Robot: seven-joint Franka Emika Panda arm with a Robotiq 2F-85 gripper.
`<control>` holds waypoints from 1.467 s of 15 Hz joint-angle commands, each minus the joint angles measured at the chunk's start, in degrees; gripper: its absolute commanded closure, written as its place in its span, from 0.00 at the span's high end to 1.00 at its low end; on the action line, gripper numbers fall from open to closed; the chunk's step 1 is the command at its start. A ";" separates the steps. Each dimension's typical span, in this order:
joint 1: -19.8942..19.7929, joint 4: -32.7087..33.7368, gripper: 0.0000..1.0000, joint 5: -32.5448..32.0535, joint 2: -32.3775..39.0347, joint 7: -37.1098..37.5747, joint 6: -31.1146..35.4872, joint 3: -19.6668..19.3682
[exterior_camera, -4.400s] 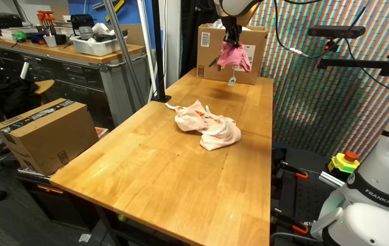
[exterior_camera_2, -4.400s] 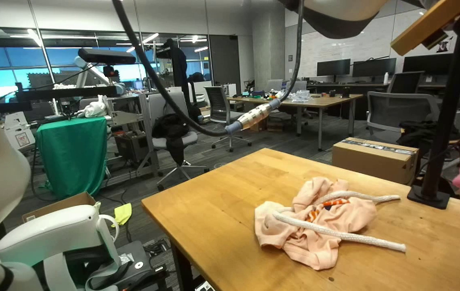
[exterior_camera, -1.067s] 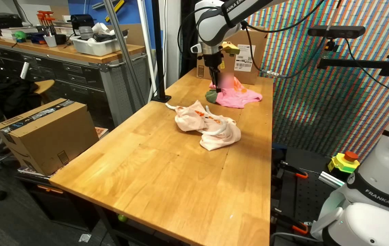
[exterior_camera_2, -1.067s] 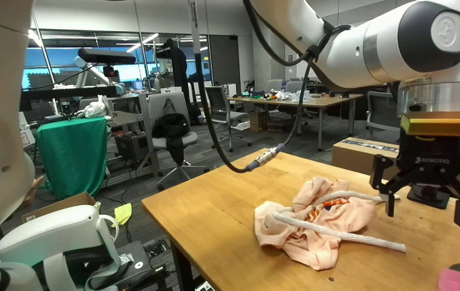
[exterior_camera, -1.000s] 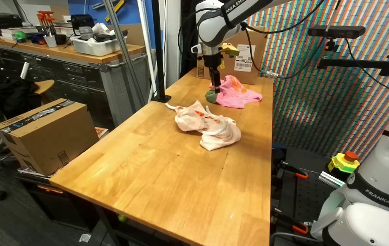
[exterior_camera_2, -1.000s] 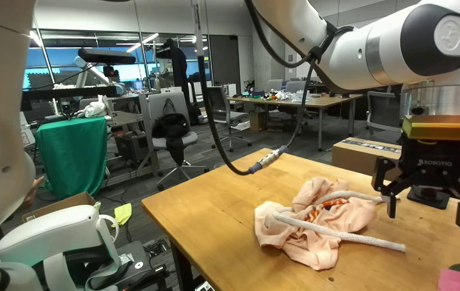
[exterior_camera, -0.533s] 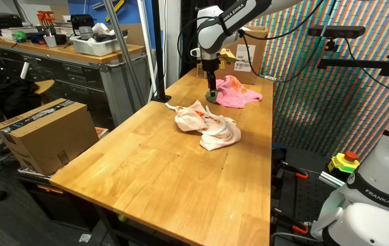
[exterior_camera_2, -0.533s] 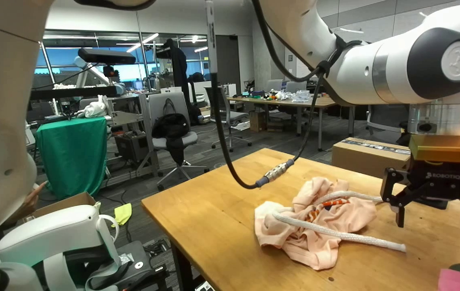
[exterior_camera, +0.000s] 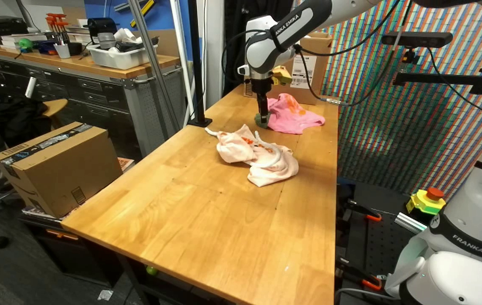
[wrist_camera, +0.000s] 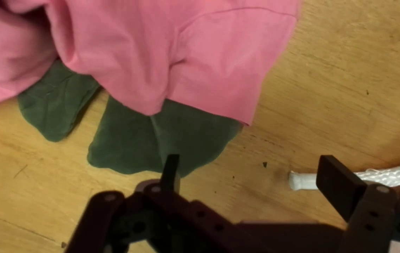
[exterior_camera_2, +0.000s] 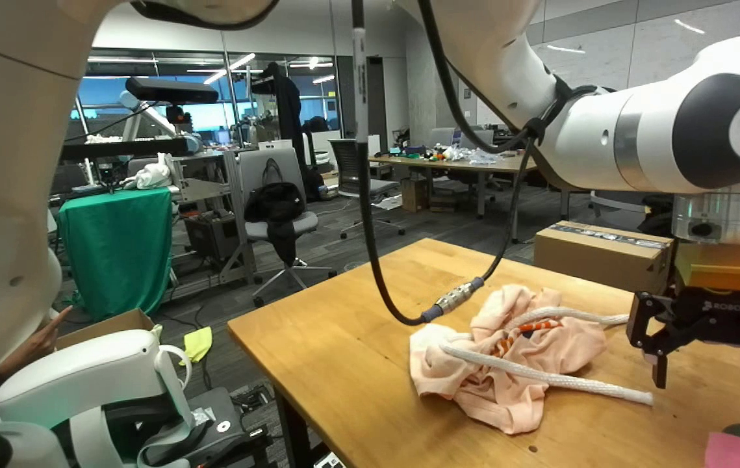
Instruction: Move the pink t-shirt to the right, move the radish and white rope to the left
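Observation:
The pink t-shirt [exterior_camera: 293, 116] lies crumpled at the far end of the table. In the wrist view, dark green leaves [wrist_camera: 126, 144] stick out from under the shirt's edge [wrist_camera: 200, 63]; the radish's red body is hidden. My gripper [wrist_camera: 249, 165] is open with nothing between its fingers. It hangs low beside the shirt, one fingertip in front of the largest leaf, the other in front of the white rope's end; contact cannot be told. The white rope [exterior_camera_2: 525, 371] bends in a U over a pale pink cloth bundle [exterior_camera_2: 512, 409], nearer the table's middle.
A cardboard box [exterior_camera: 304, 80] stands behind the pink t-shirt. A black post [exterior_camera: 199, 97] rises from the table's edge near the rope's end. The arm's cable [exterior_camera_2: 370, 240] hangs down in a loop. A person's hand [exterior_camera_2: 38, 341] shows near the robot's base.
Some seconds ago my gripper held the pink t-shirt aloft with green leaves hanging beside it; now they lie on the table, released. Over the last second the open gripper has moved slightly sideways and down.

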 commanded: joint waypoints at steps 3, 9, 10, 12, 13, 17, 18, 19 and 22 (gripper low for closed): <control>-2.17 3.00 1.00 1.22 2.13 -2.75 0.35 0.41; -3.21 3.52 1.00 2.06 3.80 -4.79 0.38 0.76; -3.22 3.68 1.00 2.15 4.20 -4.75 0.56 0.78; -3.23 4.07 1.00 2.57 4.92 -4.79 0.79 1.01; -3.18 4.37 1.00 2.77 5.29 -4.37 1.12 1.02; -3.20 5.29 1.00 4.37 6.28 -3.57 2.72 1.21; -3.12 5.49 1.00 4.21 6.52 -3.48 3.06 1.05; -3.02 5.77 1.00 3.84 6.86 -3.31 3.29 0.80; -3.19 6.26 1.00 3.45 7.54 -3.40 3.37 0.57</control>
